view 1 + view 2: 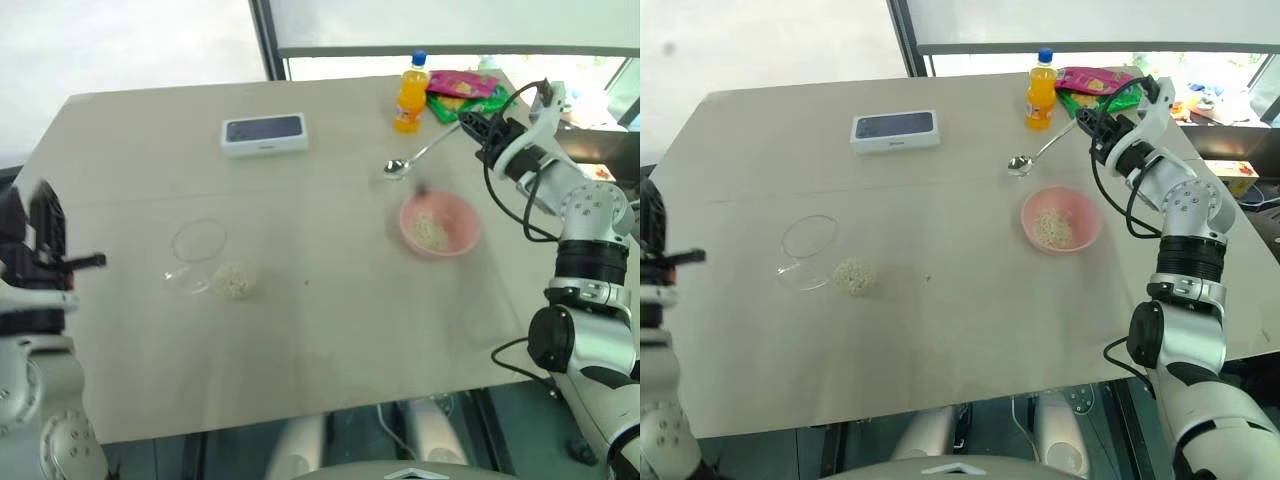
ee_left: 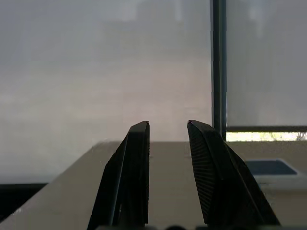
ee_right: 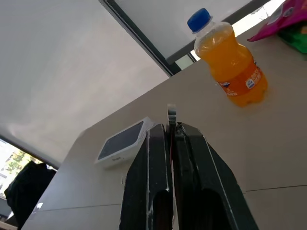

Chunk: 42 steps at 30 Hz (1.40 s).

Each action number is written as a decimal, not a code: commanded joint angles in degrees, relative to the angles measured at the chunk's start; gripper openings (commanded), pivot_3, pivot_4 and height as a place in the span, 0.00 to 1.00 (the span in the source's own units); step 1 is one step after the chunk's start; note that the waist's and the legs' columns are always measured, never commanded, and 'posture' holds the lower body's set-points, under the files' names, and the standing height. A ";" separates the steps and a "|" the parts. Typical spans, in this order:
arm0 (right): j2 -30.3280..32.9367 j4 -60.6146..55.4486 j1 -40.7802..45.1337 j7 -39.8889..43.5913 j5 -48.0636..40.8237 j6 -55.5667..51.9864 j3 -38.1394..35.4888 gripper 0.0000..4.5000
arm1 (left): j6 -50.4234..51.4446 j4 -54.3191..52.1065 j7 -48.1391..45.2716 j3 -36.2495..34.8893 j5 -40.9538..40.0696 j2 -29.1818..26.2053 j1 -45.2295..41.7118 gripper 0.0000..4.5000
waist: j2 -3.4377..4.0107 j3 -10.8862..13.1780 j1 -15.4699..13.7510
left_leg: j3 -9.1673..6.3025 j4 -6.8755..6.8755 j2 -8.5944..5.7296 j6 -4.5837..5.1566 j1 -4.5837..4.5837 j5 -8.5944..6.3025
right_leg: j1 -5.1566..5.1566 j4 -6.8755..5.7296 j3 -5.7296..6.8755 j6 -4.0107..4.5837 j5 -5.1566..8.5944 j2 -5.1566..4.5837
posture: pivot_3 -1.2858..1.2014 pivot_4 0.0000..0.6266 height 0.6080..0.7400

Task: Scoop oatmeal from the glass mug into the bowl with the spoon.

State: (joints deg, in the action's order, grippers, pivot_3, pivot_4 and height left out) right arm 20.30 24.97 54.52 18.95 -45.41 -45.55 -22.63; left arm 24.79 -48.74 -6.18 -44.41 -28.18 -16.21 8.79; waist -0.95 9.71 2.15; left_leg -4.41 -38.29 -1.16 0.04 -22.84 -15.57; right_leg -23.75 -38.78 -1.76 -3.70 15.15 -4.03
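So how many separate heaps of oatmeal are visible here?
2: one heap of oatmeal inside the pink bowl, another inside the upright glass mug.

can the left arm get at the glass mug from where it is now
Probably yes: the glass mug stands upright on the table with bare surface on its left. The left gripper, open and empty, is above the table, inside its left edge.

Glass mug (image 1: 806, 250) standing upright on the counter (image 1: 970, 330), mouth up, near the left hand (image 1: 45, 240), to the right of it. Oatmeal (image 1: 853, 275) clump at the bottom of the mug. Pink bowl (image 1: 1061, 220) upright, some oatmeal inside, just below the right hand (image 1: 1098, 125). Spoon (image 1: 1040, 152) pinched by its handle in that hand, bowl end low over the counter.
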 commanded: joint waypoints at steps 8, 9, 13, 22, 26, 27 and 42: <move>-0.48 1.28 1.58 4.79 2.06 1.11 1.37 0.00 | -21.28 -9.32 -7.31 15.24 13.92 13.17 33.22 0.99 | 0.08 0.03 0.15 | 0.16 0.02 0.02 0.18 0.10 -0.11 | 0.07 0.10 -0.15 0.02 0.01 0.01 | 0.52 0.24 1.00; -0.40 1.39 1.65 4.93 2.27 1.16 1.35 0.00 | -23.15 -7.41 -7.23 16.74 15.65 14.68 35.18 0.99 | 0.15 0.06 0.03 | 0.19 0.03 0.00 0.24 0.09 -0.15 | 0.08 0.15 -0.15 0.02 0.01 0.01 | 0.52 0.24 1.00; -0.17 1.20 1.52 5.43 2.99 1.36 1.34 0.00 | -25.42 3.60 -6.60 22.17 21.49 14.30 32.24 0.99 | 0.33 0.07 -0.21 | 0.20 0.01 -0.06 0.29 0.08 -0.18 | 0.24 0.26 0.12 0.03 0.01 0.01 | 0.52 0.24 1.00; 3.32 -5.24 -3.65 7.57 2.59 -4.10 1.62 0.00 | -25.36 13.71 -6.78 23.43 21.92 10.37 23.65 0.99 | 0.34 0.08 0.01 | 0.03 0.00 -0.05 0.34 0.02 -0.20 | 0.23 0.31 0.13 0.01 0.00 -0.01 | 0.52 0.24 1.00; 3.25 -6.68 -4.13 6.00 1.78 -4.46 0.09 0.00 | -24.93 16.64 -6.19 21.94 21.01 8.50 20.51 0.99 | 0.36 0.09 0.09 | 0.04 0.00 -0.04 0.35 0.03 -0.21 | 0.19 0.30 0.11 0.00 0.00 0.00 | 0.52 0.24 1.00; 3.05 -7.10 -4.26 5.75 1.77 -4.42 -0.06 0.00 | -24.98 17.45 -5.96 21.30 20.53 8.14 19.60 0.99 | 0.36 0.09 0.08 | 0.03 0.00 -0.03 0.35 0.05 -0.21 | 0.19 0.27 0.11 0.00 0.00 0.01 | 0.52 0.24 1.00; 2.28 -10.09 -3.96 -0.10 -3.74 -7.55 -4.97 0.00 | -26.26 26.63 -6.55 20.40 19.11 2.51 8.11 0.86 | 0.36 0.09 -0.02 | 0.01 -0.01 -0.04 0.35 0.07 -0.21 | 0.19 0.20 0.12 0.00 -0.01 -0.01 | 0.52 0.24 1.00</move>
State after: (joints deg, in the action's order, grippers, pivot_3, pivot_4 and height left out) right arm 21.93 17.87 50.23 18.86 -47.80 -53.53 -26.39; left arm -0.13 -21.73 -13.20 -24.07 -8.79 -13.32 16.87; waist -0.59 9.80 2.14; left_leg -4.41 -38.30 -1.20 0.39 -22.77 -15.79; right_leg -23.56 -38.59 -1.65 -3.70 15.14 -4.04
